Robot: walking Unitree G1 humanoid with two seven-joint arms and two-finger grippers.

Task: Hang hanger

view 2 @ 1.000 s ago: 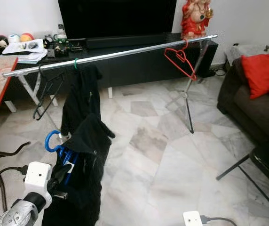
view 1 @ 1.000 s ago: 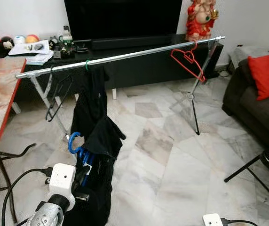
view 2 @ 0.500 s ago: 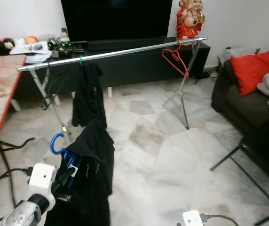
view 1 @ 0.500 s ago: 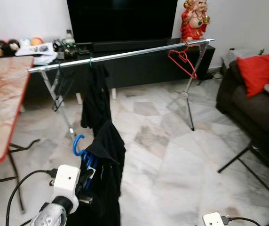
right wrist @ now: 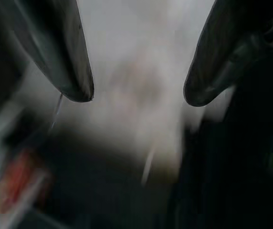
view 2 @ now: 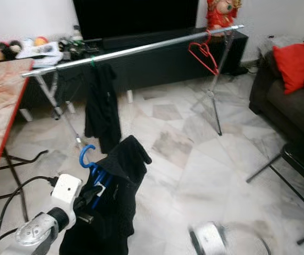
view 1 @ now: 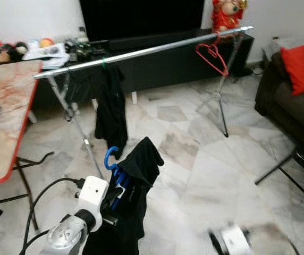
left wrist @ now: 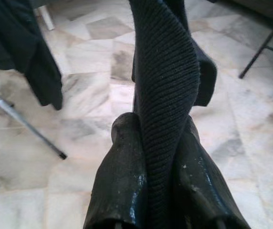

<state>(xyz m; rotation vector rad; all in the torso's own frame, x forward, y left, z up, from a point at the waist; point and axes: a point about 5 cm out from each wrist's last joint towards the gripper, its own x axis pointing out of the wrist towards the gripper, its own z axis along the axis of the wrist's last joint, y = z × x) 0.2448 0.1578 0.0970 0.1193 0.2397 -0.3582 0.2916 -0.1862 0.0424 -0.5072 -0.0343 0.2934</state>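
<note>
A long silver rail point(view 1: 157, 50) runs across the room on folding legs. A black garment point(view 1: 111, 109) hangs from it near its left end, and a bare red hanger point(view 1: 212, 55) hangs near its right end. Low in front of me, a blue hanger point(view 1: 111, 160) carries another black garment point(view 1: 137, 186), held up by my left arm point(view 1: 92, 195). In the left wrist view, my left gripper point(left wrist: 158, 125) is shut on the knit cloth of that garment point(left wrist: 165, 71). My right gripper point(right wrist: 136, 98) is open over blurred floor.
A marble-topped table point(view 1: 3, 122) with a red edge stands at the left. The black TV stand point(view 1: 162, 64) is behind the rail, and a dark sofa with a red cushion point(view 1: 301, 66) sits at the right. Black chair legs point(view 1: 279, 172) reach over the floor. A cable point(view 1: 40, 204) trails beside my left arm.
The camera has shifted. My left arm has moved the blue hanger and its garment a little to the right. My right arm is now blurred with motion.
</note>
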